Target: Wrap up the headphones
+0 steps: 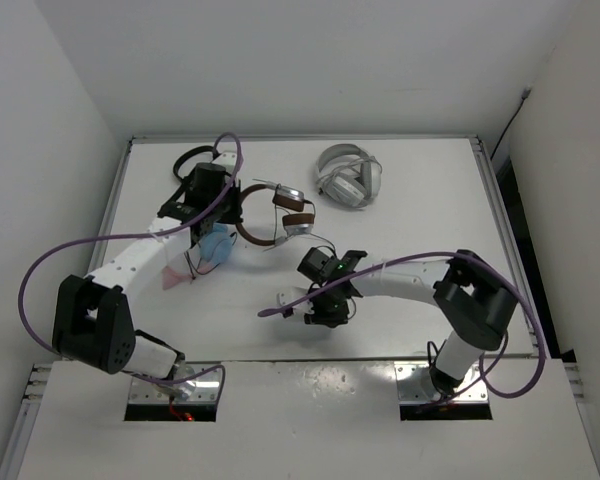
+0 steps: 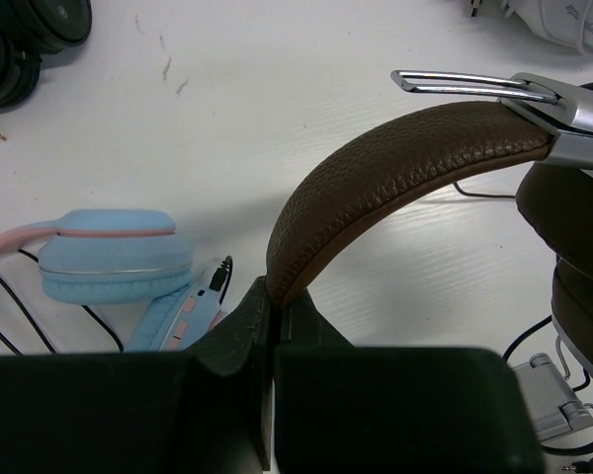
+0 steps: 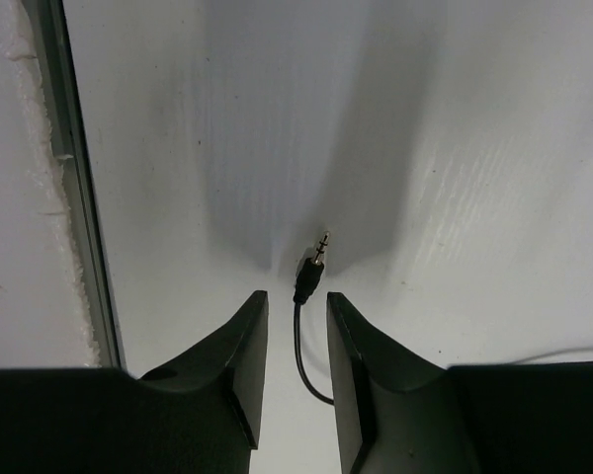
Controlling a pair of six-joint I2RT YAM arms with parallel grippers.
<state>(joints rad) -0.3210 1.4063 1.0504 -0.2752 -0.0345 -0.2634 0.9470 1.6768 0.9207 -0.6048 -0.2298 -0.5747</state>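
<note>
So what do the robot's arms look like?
The left arm and right arm are white tubes with chunky black joints. A purple cable loops along each. The left end effector and right end effector each have two black, pointed fingers. A tiny green light glows by the right wrist.

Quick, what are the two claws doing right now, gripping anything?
Left gripper: closed on the headphones, at the brown headband.
Right gripper: open, with the cable plug lying between its fingers, not pinched.

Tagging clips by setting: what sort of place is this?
Probably a lab robot cell: white table boxed by plain panels, left arm and right arm bolted on, brown headphones and white pair.
</note>
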